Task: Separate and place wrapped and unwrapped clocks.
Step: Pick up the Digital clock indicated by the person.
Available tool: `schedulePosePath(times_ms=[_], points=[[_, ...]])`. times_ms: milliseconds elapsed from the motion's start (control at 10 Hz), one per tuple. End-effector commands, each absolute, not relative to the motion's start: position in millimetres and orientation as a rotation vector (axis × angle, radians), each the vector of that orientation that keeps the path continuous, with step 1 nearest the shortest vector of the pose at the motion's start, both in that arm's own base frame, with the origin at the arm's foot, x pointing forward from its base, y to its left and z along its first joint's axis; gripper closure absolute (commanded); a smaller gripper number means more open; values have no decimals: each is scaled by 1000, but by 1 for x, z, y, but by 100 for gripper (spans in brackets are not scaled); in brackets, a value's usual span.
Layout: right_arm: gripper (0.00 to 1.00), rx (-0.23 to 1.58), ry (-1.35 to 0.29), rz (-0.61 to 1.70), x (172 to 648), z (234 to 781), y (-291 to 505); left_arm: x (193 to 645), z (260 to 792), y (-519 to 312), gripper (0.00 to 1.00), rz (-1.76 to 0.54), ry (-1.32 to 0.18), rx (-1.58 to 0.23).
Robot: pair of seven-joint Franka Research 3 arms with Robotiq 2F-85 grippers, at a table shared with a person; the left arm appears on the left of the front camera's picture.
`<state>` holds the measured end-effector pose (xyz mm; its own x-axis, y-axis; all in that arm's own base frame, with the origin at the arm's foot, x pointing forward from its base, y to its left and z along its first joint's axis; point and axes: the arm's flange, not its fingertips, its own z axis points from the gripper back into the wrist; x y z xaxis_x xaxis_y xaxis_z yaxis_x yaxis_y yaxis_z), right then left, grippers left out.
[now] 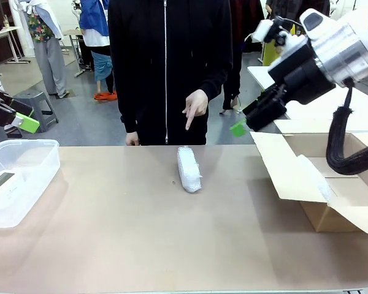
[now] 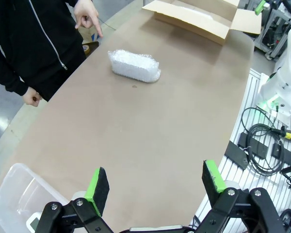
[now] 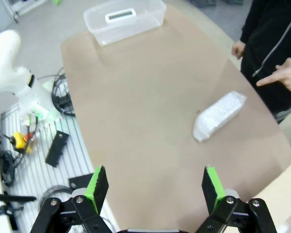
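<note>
Bubble-wrap bundle (image 1: 189,169) lies well apart from left pincer (image 2: 155,182), right pincer (image 3: 153,182); jaws wide.

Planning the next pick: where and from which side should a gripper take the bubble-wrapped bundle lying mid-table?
Probably across the middle of the bubble-wrapped bundle, from straight above. It lies flat on the table, its long axis running roughly from the robot's side toward the far side, so closing on its two long sides spans the narrow width, with bare table on either side.
</note>
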<state>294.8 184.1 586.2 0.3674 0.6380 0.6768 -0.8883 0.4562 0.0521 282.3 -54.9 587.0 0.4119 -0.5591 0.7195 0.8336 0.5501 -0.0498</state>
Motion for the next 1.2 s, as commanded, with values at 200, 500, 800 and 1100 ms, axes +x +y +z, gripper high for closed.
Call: schedulePosePath(times_ms=[200,500,800,1100], points=[[0,327,-255,557,365,606,333,282,586,-55,0,-928,-708,-440],[0,186,-120,380,399,554,374,282,586,-55,0,-928,-708,-440],[0,129,-156,334,431,494,353,282,586,-55,0,-928,-708,-440],[0,56,-229,352,464,445,319,282,586,-55,0,-928,-708,-440]])
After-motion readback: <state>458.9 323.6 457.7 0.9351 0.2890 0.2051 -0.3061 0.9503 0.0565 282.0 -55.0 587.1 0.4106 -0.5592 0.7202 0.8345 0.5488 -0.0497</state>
